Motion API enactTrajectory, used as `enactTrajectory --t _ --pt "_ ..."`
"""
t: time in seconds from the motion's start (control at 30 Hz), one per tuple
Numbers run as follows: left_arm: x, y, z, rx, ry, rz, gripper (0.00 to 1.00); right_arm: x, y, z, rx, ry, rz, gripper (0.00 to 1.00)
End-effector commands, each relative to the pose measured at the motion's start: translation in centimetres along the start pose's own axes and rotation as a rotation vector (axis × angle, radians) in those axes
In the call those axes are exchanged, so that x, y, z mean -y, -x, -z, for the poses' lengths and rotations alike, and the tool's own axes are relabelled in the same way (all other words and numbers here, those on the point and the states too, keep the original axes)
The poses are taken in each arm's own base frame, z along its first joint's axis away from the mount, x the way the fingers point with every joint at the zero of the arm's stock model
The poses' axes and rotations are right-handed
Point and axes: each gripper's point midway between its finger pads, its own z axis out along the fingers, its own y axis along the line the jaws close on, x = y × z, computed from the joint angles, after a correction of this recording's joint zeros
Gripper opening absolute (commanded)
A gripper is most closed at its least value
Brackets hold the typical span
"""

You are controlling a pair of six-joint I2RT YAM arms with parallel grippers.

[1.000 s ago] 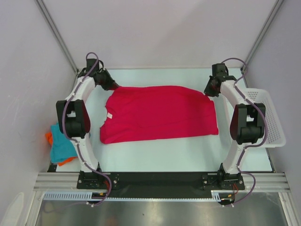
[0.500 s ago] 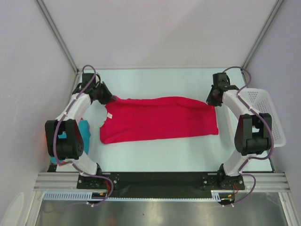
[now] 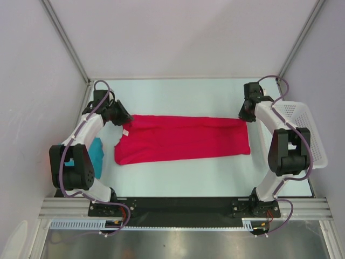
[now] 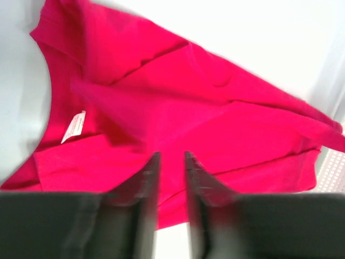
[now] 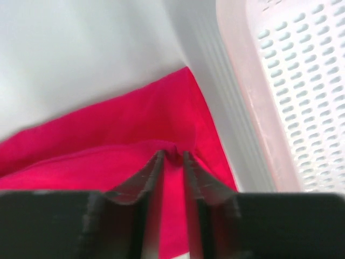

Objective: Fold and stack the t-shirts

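Note:
The crimson-pink t-shirt [image 3: 183, 137] lies as a wide folded band across the middle of the table, with its white label [image 4: 73, 125] near the collar. My left gripper [image 3: 125, 117] hovers at its far-left corner. In the left wrist view, the left gripper [image 4: 172, 155] has its jaws slightly apart, with nothing between them and cloth below. My right gripper [image 3: 244, 115] is at the far-right corner. In the right wrist view, the right gripper [image 5: 173, 153] has its jaws narrowly apart over a small pucker of cloth. A teal-blue t-shirt [image 3: 97, 150] peeks out behind the left arm.
A white mesh basket [image 3: 308, 135] stands at the right edge, close beside the right arm, and its rim [image 5: 253, 97] shows in the right wrist view. White walls enclose the table on three sides.
Both grippers carried the shirt's far edge toward the near side, narrowing the shirt into a band. Both pairs of jaws have then parted.

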Motion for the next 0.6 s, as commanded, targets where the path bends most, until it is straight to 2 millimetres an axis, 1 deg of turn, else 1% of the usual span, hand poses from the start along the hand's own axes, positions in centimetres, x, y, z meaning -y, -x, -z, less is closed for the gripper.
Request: enactTrajectory --t 0.0,0.03,0.07,0.1,0.23,0.33,0.37,0.4,0.43,0.47,0.5,0.53,0.57 --pt "0.2 1.2 0.6 0.054 0.001 -0.031 0.42 0.2 1.4 0.9 0.028 -0.015 -0.014 0.37" --pt "0.2 1.6 0.7 0.064 0.010 -0.031 0.54 0.2 1.6 1.1 0.031 -0.012 -0.018 0.48" --pt "0.0 1.4 0.8 0.057 0.023 -0.028 0.60 0.1 1.5 1.3 0.031 -0.010 -0.016 0.51" --pt "0.0 1.6 0.9 0.063 0.031 -0.028 0.68 0.1 1.4 1.3 0.030 -0.010 -0.016 0.53" --pt "-0.3 2.4 1.4 0.094 0.061 -0.023 0.78 0.1 1.8 2.0 0.045 -0.006 -0.015 0.55" --pt "-0.1 3.0 1.2 0.104 0.055 -0.017 0.79 -0.2 2.4 2.0 0.053 0.000 -0.011 0.56" --pt "-0.1 3.0 0.8 0.101 0.057 -0.015 0.79 -0.5 2.4 1.7 0.045 0.002 -0.007 0.56" --pt "-0.1 3.2 0.6 0.101 0.058 -0.012 0.79 -0.8 2.9 1.5 0.053 0.008 -0.002 0.56" --pt "-0.2 3.4 -0.1 0.093 0.063 -0.009 0.79 -1.0 3.1 1.3 0.050 0.010 0.000 0.57" --pt "-0.3 3.6 -0.3 0.093 0.068 -0.008 0.79 -1.1 2.8 0.5 0.029 0.000 0.003 0.57" --pt "-0.4 3.8 -0.7 0.093 0.071 -0.007 0.79 -1.0 2.5 0.2 0.007 -0.012 0.011 0.57" --pt "-0.3 4.3 -0.9 0.102 0.070 -0.012 0.79 -1.5 2.8 0.3 0.012 -0.006 0.016 0.57" --pt "-0.8 4.4 -1.7 0.096 0.090 -0.010 0.79 -1.7 2.7 0.3 0.008 -0.005 0.021 0.57"
